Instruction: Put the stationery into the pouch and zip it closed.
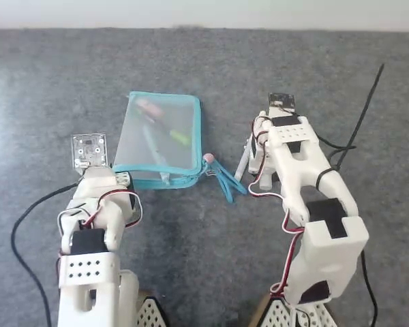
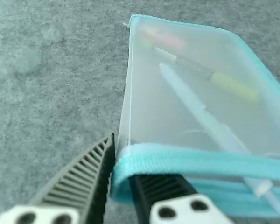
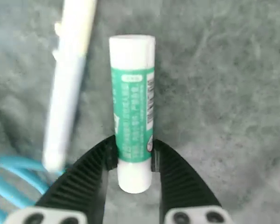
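The translucent teal-trimmed pouch (image 1: 162, 144) is lying flat on the grey table (image 1: 54, 82), mid-scene between the two arms. The left gripper (image 2: 122, 163) is sitting at the pouch's near-left corner, its jaws pinched together on the teal zipper edge; the lower jaw is partly hidden under that edge. Whether the mouth is zipped is hard to tell. The pink zipper pull (image 1: 208, 158) is sitting at the near-right corner. Through the cloudy wall a pale pen (image 2: 196, 109) and a yellow-green highlighter (image 2: 233, 87) are showing, along with a pink-orange item (image 2: 161, 38) too blurred to name. Right of the pouch, the right gripper (image 3: 133, 149) is clamping a green-and-white glue stick (image 3: 131, 93) near one end, with the tube lying along the table and pointing away from the wrist. In the high view this grip is hidden under the arm's white body. A white pen (image 3: 67, 88) is lying loose just beside the glue stick, apart from it. A teal strap (image 1: 225, 180) is trailing from the pouch's near-right corner toward that pen, and the wrist view's edge is cutting it off.
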`<control>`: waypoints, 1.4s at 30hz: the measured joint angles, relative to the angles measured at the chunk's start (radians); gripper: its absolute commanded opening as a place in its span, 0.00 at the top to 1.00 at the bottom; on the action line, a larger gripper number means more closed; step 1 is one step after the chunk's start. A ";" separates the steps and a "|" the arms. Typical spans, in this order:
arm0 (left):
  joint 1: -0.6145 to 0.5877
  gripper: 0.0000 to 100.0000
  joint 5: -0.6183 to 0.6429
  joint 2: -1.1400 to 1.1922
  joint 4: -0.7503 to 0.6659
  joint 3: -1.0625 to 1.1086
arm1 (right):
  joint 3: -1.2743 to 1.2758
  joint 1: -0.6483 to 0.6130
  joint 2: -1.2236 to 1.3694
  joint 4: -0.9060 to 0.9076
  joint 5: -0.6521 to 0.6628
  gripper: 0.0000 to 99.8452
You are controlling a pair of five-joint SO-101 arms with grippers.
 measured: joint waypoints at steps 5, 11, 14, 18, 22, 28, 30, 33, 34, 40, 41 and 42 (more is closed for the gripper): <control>0.009 0.99 0.000 0.000 -0.021 0.028 | -0.003 0.049 -0.135 0.138 0.147 0.99; 0.126 0.99 -0.002 0.000 -0.031 0.057 | -0.003 -0.040 -0.443 0.364 0.431 0.99; 0.160 0.99 -0.002 0.000 -0.031 0.058 | -0.003 -0.163 -0.592 0.465 0.489 0.99; 0.169 0.99 -0.002 0.000 -0.031 0.058 | -0.003 -0.356 -0.717 0.551 0.531 0.99; 0.169 0.99 -0.002 0.000 -0.031 0.058 | -0.003 -0.512 -0.721 0.569 0.545 0.99; 0.169 0.99 -0.002 0.000 -0.031 0.058 | -0.037 -0.542 -0.548 0.543 0.526 0.99; 0.169 0.99 -0.002 0.000 -0.031 0.058 | -0.089 -0.542 -0.465 0.537 0.503 0.99; 0.169 0.99 -0.002 0.000 -0.031 0.058 | -0.181 -0.549 -0.347 0.535 0.470 0.99; 0.169 0.99 -0.002 0.000 -0.031 0.058 | -0.216 -0.549 -0.308 0.535 0.454 0.99; 0.169 0.99 -0.002 0.000 -0.031 0.058 | -0.413 -0.549 -0.126 0.535 0.371 0.99; 0.170 0.99 -0.002 0.000 -0.031 0.058 | -0.442 -0.549 -0.100 0.535 0.359 0.99; 0.172 0.99 -0.002 0.000 -0.031 0.058 | -0.468 -0.548 -0.078 0.535 0.350 0.99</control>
